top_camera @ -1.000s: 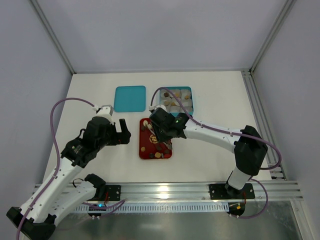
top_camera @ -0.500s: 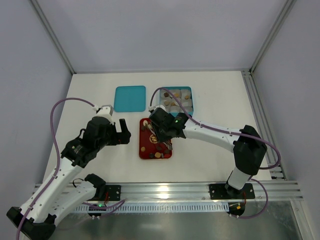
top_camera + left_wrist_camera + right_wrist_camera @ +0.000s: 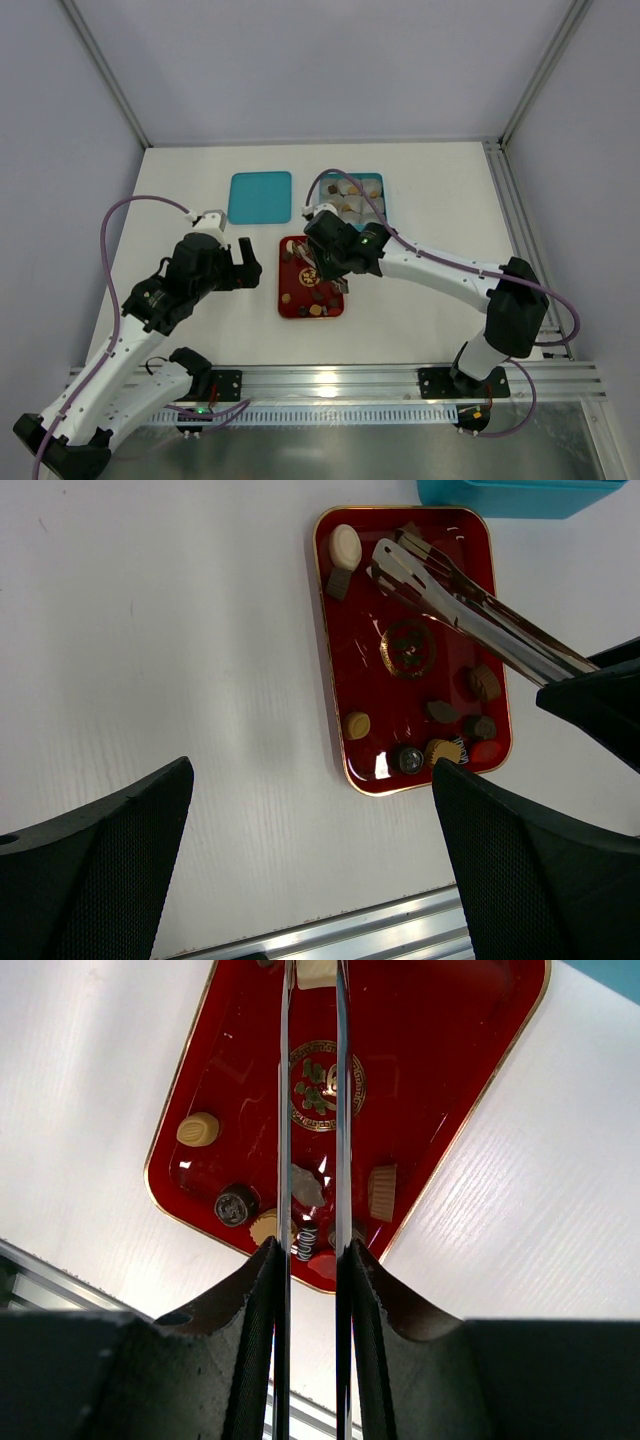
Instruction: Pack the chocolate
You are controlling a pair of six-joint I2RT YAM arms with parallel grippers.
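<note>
My right gripper (image 3: 310, 1252) is clamped on metal tongs (image 3: 480, 615). Their blades stand slightly apart and reach over the red tray (image 3: 365, 700) towards its far end, the tips just beside a cream piece of chocolate (image 3: 345, 546). More pieces lie at the tray's near end, below the blades. My left gripper (image 3: 312, 775) hangs spread wide left of the tray, holding nothing. Beyond the tray sit a teal box (image 3: 380, 180) of paper cups (image 3: 348, 207) and, off the far left corner, a teal lid (image 3: 260, 197).

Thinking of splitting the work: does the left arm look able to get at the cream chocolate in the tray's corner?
Probably yes: the left claw hangs open beside the red tray, the cream chocolate lies uncovered, though the tongs hover close by.
</note>
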